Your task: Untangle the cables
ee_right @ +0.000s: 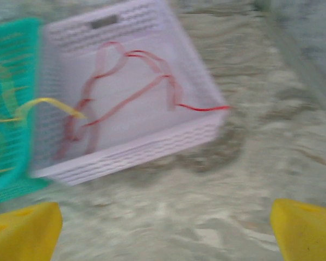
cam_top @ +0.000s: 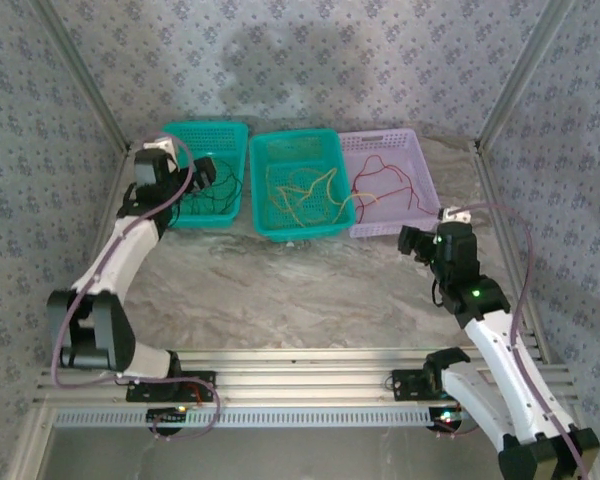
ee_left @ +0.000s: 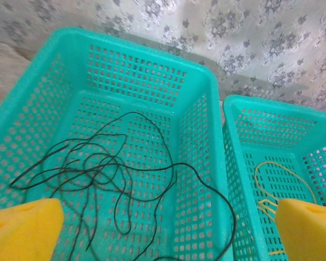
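Hovering over the left teal plastic basket (ee_left: 125,60), left claw (ee_left: 163,239) is wide open w/ nothing in it; thin black cable (ee_left: 95,162) lies inside. Over the marbled tabletop (ee_right: 206,206), right claw (ee_right: 163,228) is spread and empty too. Btw thin yellow cable (ee_right: 49,103) is in the mid teal basket (cam_top: 293,230), thin red cable (ee_right: 130,97) in the lilac plastic basket (ee_right: 136,149).

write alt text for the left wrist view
A tangled black cable lies in a teal basket, seen from above between two wide-apart yellow fingertips. A second teal basket to its right holds a yellow cable.
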### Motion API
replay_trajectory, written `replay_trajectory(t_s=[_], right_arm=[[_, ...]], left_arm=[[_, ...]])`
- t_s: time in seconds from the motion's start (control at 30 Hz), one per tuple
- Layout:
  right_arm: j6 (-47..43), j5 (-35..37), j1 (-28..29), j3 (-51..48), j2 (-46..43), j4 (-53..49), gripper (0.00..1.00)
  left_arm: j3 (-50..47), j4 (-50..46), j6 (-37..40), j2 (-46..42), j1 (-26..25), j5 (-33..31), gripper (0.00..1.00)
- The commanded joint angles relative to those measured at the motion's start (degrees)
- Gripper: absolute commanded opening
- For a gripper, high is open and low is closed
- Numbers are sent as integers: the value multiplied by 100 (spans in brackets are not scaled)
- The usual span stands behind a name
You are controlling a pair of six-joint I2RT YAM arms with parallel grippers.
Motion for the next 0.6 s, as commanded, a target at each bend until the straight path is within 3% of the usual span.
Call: replay_trajectory(t_s=[0.0,0.1,0.17,0.23,0.3,0.47,0.57], right_arm=[[-141,1462,-437,-503,-23,852,100],[-25,1903,-653,-1365,-188,2152,100],[-242,1512,-915,-1964,62,3448,100],[-206,1364,-925,-1933,640,3834,100],[-664,1713,-783,-1935,1465,4586,100],[-794,1418,-940,-2079,3001,6047,100],[-1020,1170,-1007,-1966,3458,6508,100]], left_arm=[[-423,-86,-133,-624,-34,-780,100],[-670,-639,4,-1006,-28,-1149,100],[-994,-595,117,-1208,-25,-1166,100],[-1310,-573,43,-1314,-29,-1440,100],[-1551,-629,44,-1305,26,-1543,100],[-2130,-294,168,-1260,93,-1859,100],[-2443,69,226,-1205,108,-1921,100]])
